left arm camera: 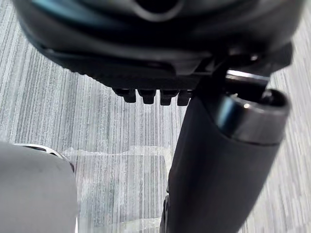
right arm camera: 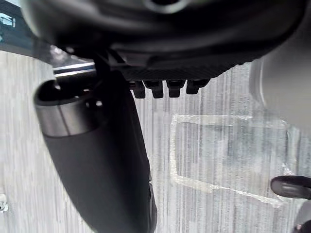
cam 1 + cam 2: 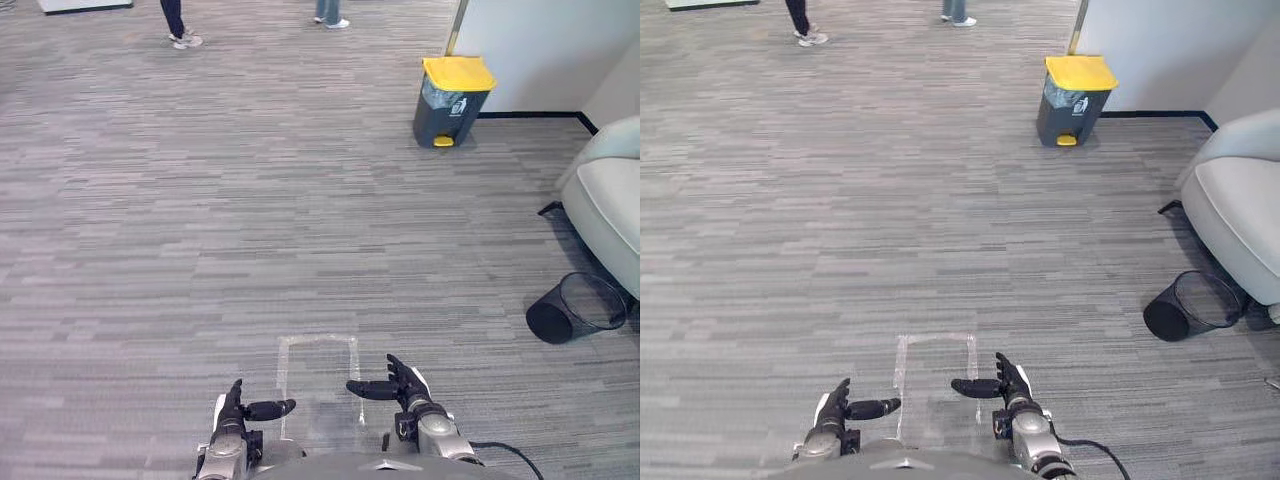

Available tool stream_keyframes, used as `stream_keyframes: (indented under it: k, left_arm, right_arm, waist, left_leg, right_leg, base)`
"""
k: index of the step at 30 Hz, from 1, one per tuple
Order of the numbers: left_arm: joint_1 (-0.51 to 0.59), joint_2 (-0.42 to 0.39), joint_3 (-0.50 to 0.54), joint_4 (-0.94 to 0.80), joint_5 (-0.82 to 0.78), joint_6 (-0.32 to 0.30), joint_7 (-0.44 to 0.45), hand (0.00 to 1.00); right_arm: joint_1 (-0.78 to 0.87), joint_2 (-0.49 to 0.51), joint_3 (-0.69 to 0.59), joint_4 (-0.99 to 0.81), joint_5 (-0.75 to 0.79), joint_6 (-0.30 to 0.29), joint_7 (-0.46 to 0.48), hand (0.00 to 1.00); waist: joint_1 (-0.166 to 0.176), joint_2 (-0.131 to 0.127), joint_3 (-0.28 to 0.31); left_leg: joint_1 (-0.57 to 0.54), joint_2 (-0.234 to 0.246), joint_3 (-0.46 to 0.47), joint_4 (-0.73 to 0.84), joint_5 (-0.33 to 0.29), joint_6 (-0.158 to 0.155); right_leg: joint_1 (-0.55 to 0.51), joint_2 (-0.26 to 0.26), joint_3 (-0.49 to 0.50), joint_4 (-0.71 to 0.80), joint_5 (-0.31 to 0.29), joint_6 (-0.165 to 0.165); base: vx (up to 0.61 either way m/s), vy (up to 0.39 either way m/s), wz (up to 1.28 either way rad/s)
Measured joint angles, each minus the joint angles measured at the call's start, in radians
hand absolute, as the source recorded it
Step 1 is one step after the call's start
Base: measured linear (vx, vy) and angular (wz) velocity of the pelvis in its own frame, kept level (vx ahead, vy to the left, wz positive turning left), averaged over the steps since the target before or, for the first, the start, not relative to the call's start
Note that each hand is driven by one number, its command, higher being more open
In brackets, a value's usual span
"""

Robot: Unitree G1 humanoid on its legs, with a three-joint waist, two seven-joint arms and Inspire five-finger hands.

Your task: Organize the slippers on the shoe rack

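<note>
Nearest, the left hand (image 3: 232,410) and right hand (image 3: 405,385) hang low, fingers straight, thumbs turned inward, both empty, flanking a taped rectangle (image 3: 318,341) on the grey carpet (image 3: 200,250) — farther right, a black mesh basket (image 3: 578,308) beside a pale armchair (image 3: 610,200), then a yellow-lidded bin (image 3: 452,100) — farthest, two people's legs (image 3: 178,25).

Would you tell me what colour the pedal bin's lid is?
The lid is yellow; it shows best in the left eye view.

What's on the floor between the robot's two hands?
A clear tape rectangle on the carpet lies between the left hand and right hand, in the left eye view.
</note>
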Motion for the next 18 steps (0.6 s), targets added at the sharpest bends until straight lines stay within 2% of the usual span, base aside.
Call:
stream_keyframes:
  k: [1, 2, 3, 4, 5, 6, 7, 10, 11, 12, 14, 16, 17, 18]
  left_arm:
    - [0.0, -0.001, 0.0, 0.002, 0.0, 0.0, -0.003, 1.0]
    - [0.002, 0.001, 0.0, 0.004, 0.0, 0.0, -0.004, 1.0]
    - [0.008, 0.005, 0.0, 0.004, 0.0, 0.0, -0.005, 1.0]
    - [-0.002, -0.006, 0.0, 0.024, -0.001, 0.004, -0.006, 1.0]
    - [-0.002, -0.021, -0.006, 0.028, 0.003, 0.003, -0.016, 1.0]
    - [-0.003, -0.027, -0.01, 0.028, 0.009, 0.0, -0.023, 1.0]
    - [-0.014, -0.04, -0.011, 0.034, 0.023, 0.0, -0.03, 1.0]
    - [-0.028, -0.055, 0.008, 0.03, 0.033, 0.0, -0.039, 1.0]
    - [-0.028, -0.054, 0.028, 0.02, 0.039, 0.0, -0.042, 1.0]
    - [-0.015, -0.058, 0.069, -0.016, 0.041, -0.002, -0.041, 1.0]
    - [-0.009, -0.065, 0.087, -0.034, 0.041, -0.001, -0.039, 1.0]
    - [-0.009, -0.059, 0.087, -0.036, 0.041, -0.002, -0.036, 1.0]
    - [-0.01, -0.054, 0.086, -0.034, 0.041, -0.002, -0.035, 1.0]
    - [-0.01, -0.048, 0.081, -0.033, 0.041, -0.002, -0.033, 1.0]
  right_arm:
    - [-0.006, 0.0, 0.001, 0.001, -0.001, -0.001, 0.003, 1.0]
    - [-0.008, 0.001, 0.004, 0.001, -0.002, -0.002, 0.004, 1.0]
    - [-0.004, 0.003, 0.006, 0.001, -0.002, -0.003, 0.005, 1.0]
    - [-0.003, -0.015, 0.004, 0.003, -0.005, -0.015, 0.004, 1.0]
    - [-0.006, -0.021, -0.003, 0.003, -0.016, -0.016, 0.002, 1.0]
    - [-0.009, -0.028, -0.008, 0.005, -0.019, -0.015, -0.001, 1.0]
    - [-0.007, -0.044, -0.008, 0.011, -0.019, -0.012, -0.006, 1.0]
    - [0.007, -0.05, -0.052, 0.005, -0.018, 0.006, -0.013, 1.0]
    - [0.021, -0.053, -0.048, -0.006, -0.018, 0.006, -0.017, 1.0]
    - [0.042, -0.049, -0.046, -0.034, -0.017, 0.006, -0.024, 1.0]
    - [0.052, -0.042, -0.046, -0.034, -0.016, 0.006, -0.027, 1.0]
    - [0.052, -0.033, -0.05, -0.03, -0.007, 0.007, -0.028, 1.0]
    - [0.051, -0.027, -0.055, -0.03, -0.007, 0.008, -0.029, 1.0]
    - [0.049, -0.019, -0.07, -0.029, -0.007, 0.008, -0.03, 1.0]
  waist:
    - [-0.001, -0.003, 0.0]
    - [-0.006, -0.016, -0.004]
    - [-0.006, -0.033, -0.01]
    - [-0.011, -0.016, -0.008]
    - [-0.006, 0.008, -0.025]
    - [-0.007, 0.017, -0.027]
    - [-0.016, 0.029, -0.028]
    - [-0.031, 0.027, -0.022]
    - [-0.029, 0.019, -0.015]
    - [-0.015, 0.014, -0.012]
    - [-0.003, 0.011, -0.012]
    - [0.012, 0.009, -0.011]
    - [0.014, 0.005, -0.008]
    - [0.015, -0.002, -0.005]
  left_leg:
    - [0.03, 0.013, 0.015, -0.015, -0.002, -0.003]
    - [0.058, 0.015, 0.021, -0.026, -0.01, -0.018]
    - [0.074, -0.003, 0.026, -0.029, -0.02, -0.037]
    - [0.099, 0.021, 0.019, -0.037, -0.033, -0.056]
    - [0.096, 0.037, 0.01, -0.035, -0.031, -0.05]
    - [0.097, 0.04, 0.006, -0.032, -0.026, -0.047]
    - [0.09, 0.049, 0.005, -0.005, -0.01, -0.058]
    - [0.0, 0.085, -0.02, 0.261, 0.034, -0.135]
    - [-0.067, 0.107, -0.043, 0.452, 0.085, -0.171]
    - [-0.162, 0.136, -0.046, 0.683, 0.022, -0.167]
    - [-0.215, 0.133, -0.04, 0.72, -0.026, -0.141]
    - [-0.265, 0.097, -0.07, 0.59, -0.071, -0.128]
    - [-0.284, 0.067, -0.125, 0.486, -0.082, -0.125]
    - [-0.292, 0.024, -0.219, 0.36, -0.085, -0.126]
  right_leg:
    - [-0.039, 0.006, -0.079, -0.115, -0.003, -0.003]
    - [-0.054, 0.016, -0.146, -0.262, 0.029, -0.002]
    - [-0.049, 0.022, -0.163, -0.381, 0.119, -0.015]
    - [-0.035, 0.049, -0.157, -0.386, 0.171, -0.065]
    - [-0.034, 0.077, -0.144, -0.401, 0.163, -0.076]
    - [-0.035, 0.088, -0.137, -0.404, 0.155, -0.078]
    - [-0.028, 0.101, -0.131, -0.417, 0.138, -0.075]
    - [0.053, 0.131, -0.112, -0.498, 0.129, -0.078]
    - [0.109, 0.141, -0.092, -0.538, 0.128, -0.081]
    - [0.17, 0.16, -0.043, -0.567, 0.116, -0.093]
    - [0.208, 0.167, 0.013, -0.585, 0.114, -0.094]
    - [0.236, 0.166, 0.099, -0.596, 0.118, -0.087]
    - [0.244, 0.162, 0.143, -0.597, 0.117, -0.08]
    - [0.248, 0.155, 0.194, -0.595, 0.116, -0.068]
  base:
    - [0.37, -0.097, -0.19]
    - [0.46, -0.138, -0.18]
    - [0.33, -0.109, -0.16]
    - [0.47, -0.16, -0.33]
    - [0.31, -0.104, -0.45]
    - [0.42, -0.166, -0.51]
    - [0.33, -0.157, -0.37]
    - [0.31, -0.138, -0.22]
    - [0.35, -0.051, -0.68]
    - [0.35, -0.024, -0.87]
    - [0.26, 0.049, -1.07]
    - [0.3, 0.126, -1.33]
    - [0.25, 0.187, -1.38]
    - [0.24, 0.209, -1.28]
